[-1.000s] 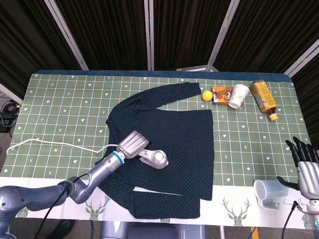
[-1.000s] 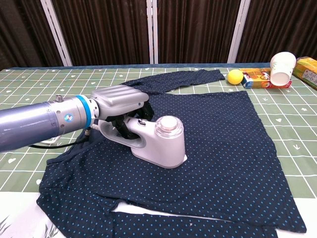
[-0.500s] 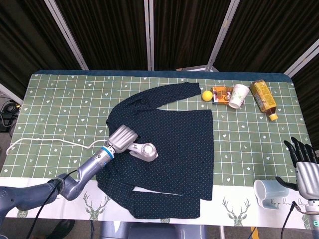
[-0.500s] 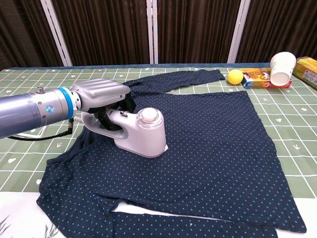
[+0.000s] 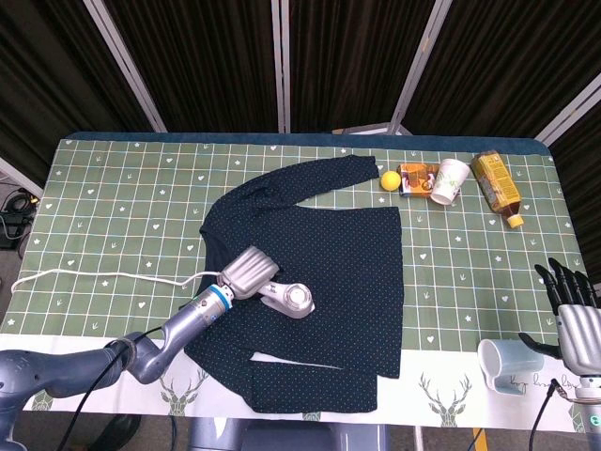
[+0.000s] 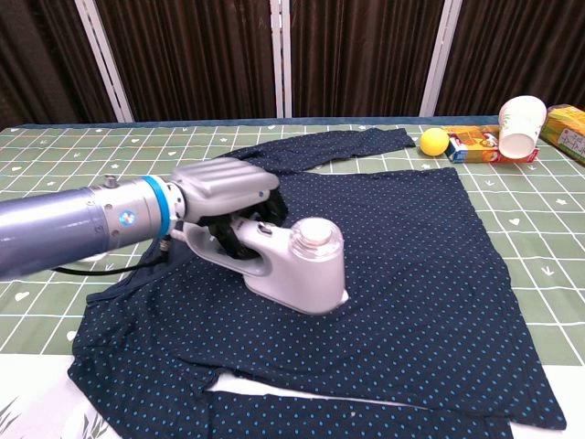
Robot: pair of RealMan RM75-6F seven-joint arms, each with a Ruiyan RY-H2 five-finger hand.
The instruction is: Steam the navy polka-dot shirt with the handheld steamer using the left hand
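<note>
**Dark-curtained booth, green grid table: steaming mid-stroke**

Green check-cloth table (image 5: 113, 188) under black curtains. Navy polka-dot shirt (image 5: 347, 272) spread flat across centre, one sleeve angled toward far edge, hem toward right side. Handheld steamer (image 6: 297, 265) sitting soleplate-down on shirt's left-middle part, w/ left hand (image 6: 224, 187) wrapped round its handle, firmly grasped; white cord (image 5: 94, 275) trailing off to left. Right hand (image 5: 573, 315) off at front-right corner, fingers apart, holding nothing.

Step in hand, by judgement: pass over shirt body underway, much fabric to the right and at the hem prob. yet to cover. Next move calls for flat, steady glide toward untreated area, w/o bunching cloth or snagging cord.

Containers: pale mug (image 5: 507, 365) on its side near right hand, contents not visible. Paper cup (image 6: 518, 125) tipped over at far right beside snack box (image 6: 471, 144), yellow ball (image 6: 433, 141) and brown bottle (image 5: 495, 186); cup looks empty.
</note>
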